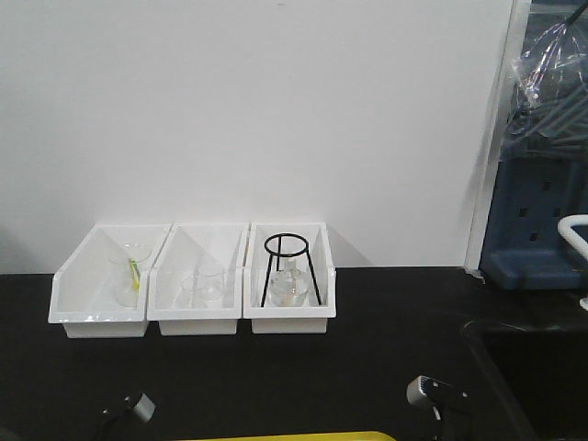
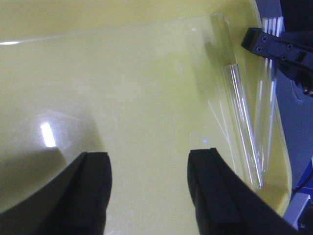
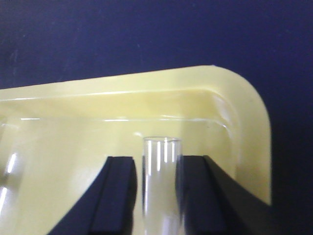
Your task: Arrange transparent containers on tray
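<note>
A yellow tray (image 2: 122, 88) fills the left wrist view, and only its far edge (image 1: 276, 436) shows in the front view. One clear test tube (image 2: 242, 122) lies along the tray's right side. A second test tube (image 2: 266, 122) lies beside it by the rim, under the black body of my right gripper (image 2: 279, 46). In the right wrist view that test tube (image 3: 161, 191) stands between the fingers of my right gripper (image 3: 156, 159), which close on both its sides over the tray's rounded corner (image 3: 234, 112). My left gripper (image 2: 149, 166) hangs open over bare tray, holding nothing.
Three white bins (image 1: 101, 303) (image 1: 197, 308) (image 1: 287, 312) stand in a row at the back of the black table, holding beakers, a flask and a black tripod stand (image 1: 292, 266). A dark sink (image 1: 528, 367) and blue equipment (image 1: 537, 230) are at the right.
</note>
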Motion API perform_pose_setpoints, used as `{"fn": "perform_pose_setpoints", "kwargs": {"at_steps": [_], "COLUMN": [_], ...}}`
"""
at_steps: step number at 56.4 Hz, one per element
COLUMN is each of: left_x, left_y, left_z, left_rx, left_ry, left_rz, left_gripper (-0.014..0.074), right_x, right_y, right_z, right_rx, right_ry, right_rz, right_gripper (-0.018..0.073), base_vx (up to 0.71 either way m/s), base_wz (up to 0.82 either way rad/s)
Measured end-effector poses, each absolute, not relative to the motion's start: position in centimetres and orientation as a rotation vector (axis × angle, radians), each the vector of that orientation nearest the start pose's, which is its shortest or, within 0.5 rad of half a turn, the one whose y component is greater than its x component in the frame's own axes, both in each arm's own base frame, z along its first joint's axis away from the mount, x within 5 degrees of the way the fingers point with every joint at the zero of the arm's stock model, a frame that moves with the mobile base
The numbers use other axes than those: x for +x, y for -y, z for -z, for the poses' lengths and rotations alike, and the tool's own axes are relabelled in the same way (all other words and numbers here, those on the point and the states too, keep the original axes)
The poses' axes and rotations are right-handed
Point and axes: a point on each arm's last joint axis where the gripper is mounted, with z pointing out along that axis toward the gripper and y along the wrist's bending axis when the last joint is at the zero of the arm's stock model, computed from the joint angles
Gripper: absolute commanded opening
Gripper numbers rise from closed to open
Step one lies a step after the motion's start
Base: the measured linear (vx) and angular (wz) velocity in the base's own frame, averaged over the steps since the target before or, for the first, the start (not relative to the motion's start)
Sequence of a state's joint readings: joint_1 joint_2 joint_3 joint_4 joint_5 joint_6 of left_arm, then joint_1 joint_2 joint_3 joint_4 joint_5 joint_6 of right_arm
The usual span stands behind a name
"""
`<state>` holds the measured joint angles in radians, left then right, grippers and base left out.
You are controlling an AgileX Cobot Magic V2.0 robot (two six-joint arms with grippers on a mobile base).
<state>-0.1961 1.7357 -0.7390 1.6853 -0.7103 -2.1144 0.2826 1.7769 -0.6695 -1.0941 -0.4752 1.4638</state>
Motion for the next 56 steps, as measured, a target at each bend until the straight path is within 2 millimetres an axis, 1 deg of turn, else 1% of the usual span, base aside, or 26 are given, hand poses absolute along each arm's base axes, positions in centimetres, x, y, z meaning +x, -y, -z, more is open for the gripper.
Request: {"fn": "perform_pose_setpoints", "kwargs": {"at_steps": [9,30,36,41,45,49,54,56], "left_x": [27.5,27.4,27.4,27.4,27.3,27.1,26.5,26.1], "left_y": [11.5,11.6,11.7,11.7,11.6,11.6,11.6,11.6], "left_z": [-15.3,-15.3,-15.3,-15.6,-16.3,-17.6,-19.8,-21.0], "left_rx": [0.022,0.032,0.033,0.052,0.096,0.161,0.266,0.310], "left_ry": [-2.599,-2.599,-2.599,-2.585,-2.554,-2.501,-2.405,-2.355], "left_rz": [1.137,1.161,1.165,1.161,1.151,1.139,1.125,1.114], "left_gripper": [0.0472,0.0472,0.0469,0.0459,0.0442,0.0418,0.0382,0.0360], "right_x": [28.3,28.4,28.4,28.3,28.2,28.0,27.8,27.6], "right_y": [-12.1,-12.1,-12.2,-12.5,-12.9,-13.3,-13.6,-13.7], "right_z": [-13.2,-13.3,-13.4,-13.5,-14.1,-15.1,-16.7,-17.6], "right_rx": [-0.068,-0.034,-0.038,-0.056,-0.079,-0.109,-0.149,-0.169], "right_ry": [-2.412,-2.396,-2.386,-2.364,-2.324,-2.261,-2.184,-2.149], "right_rz": [-0.829,-0.837,-0.858,-0.913,-0.981,-1.057,-1.125,-1.140], "right_gripper": [0.0469,0.0469,0.0469,0.0467,0.0466,0.0456,0.0421,0.0398], "base_vx": [0.00,0.00,0.00,0.00,0.00,0.00,0.00,0.00], "base_wz": [0.00,0.00,0.00,0.00,0.00,0.00,0.00,0.00]}}
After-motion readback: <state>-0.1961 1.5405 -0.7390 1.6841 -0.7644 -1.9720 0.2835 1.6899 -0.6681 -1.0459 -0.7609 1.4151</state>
